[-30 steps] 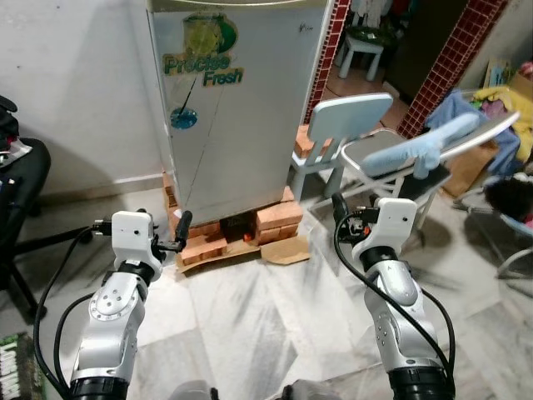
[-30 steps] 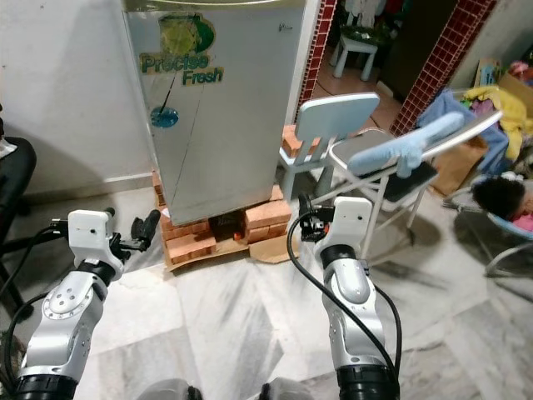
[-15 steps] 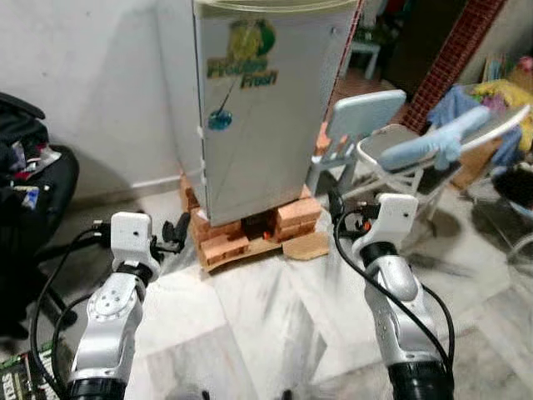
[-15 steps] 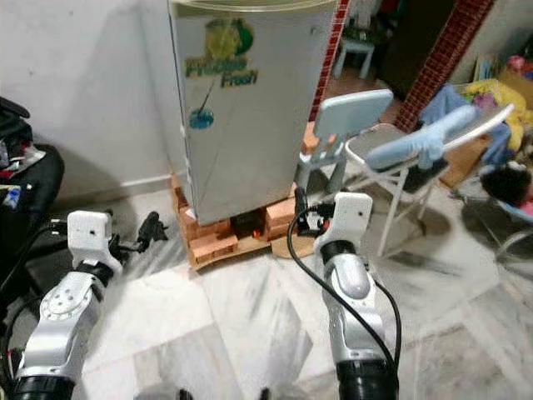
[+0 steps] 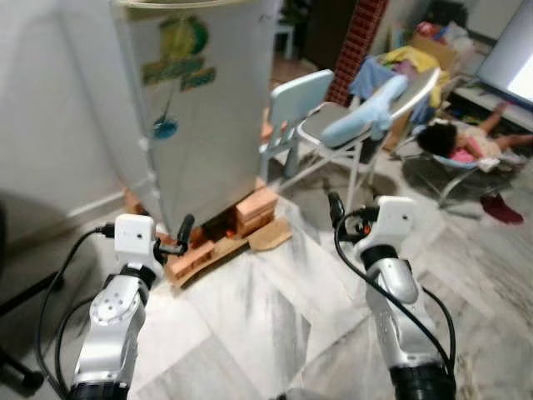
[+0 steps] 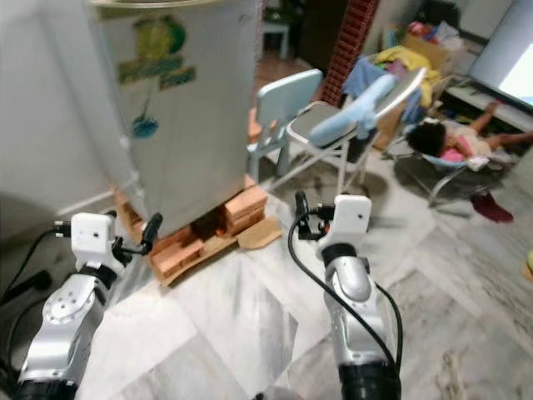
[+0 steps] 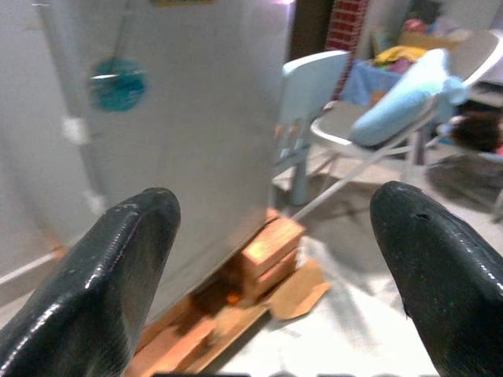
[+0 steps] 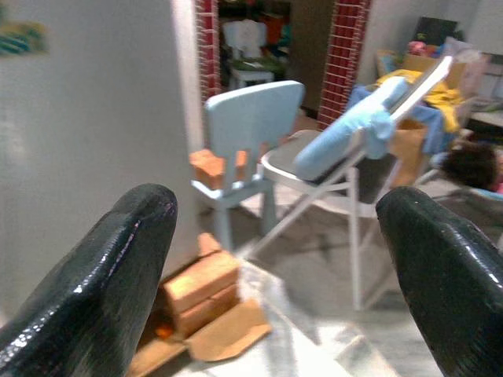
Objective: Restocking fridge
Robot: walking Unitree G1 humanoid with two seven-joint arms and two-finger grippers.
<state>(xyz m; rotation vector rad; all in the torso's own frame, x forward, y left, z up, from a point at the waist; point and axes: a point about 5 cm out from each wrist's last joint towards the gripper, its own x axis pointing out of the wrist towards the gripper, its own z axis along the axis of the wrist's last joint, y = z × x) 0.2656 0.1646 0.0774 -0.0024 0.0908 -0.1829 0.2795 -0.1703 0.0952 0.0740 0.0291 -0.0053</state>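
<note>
pale marble floor, silver fridge shut and raised on bricks ahead by the wall, light blue chair beside it, left claw and right claw both wide open, empty

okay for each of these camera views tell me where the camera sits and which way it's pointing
Left eye view: on the head, looking forward and down at the fridge on bricks; both silver arms show, left gripper and right gripper raised.
Right eye view: the same scene from the other eye.
Left wrist view: along its two black fingers, toward the fridge's base.
Right wrist view: along its fingers, toward the light blue chair.
Both wrist views share the bricks and the folding chair.
</note>
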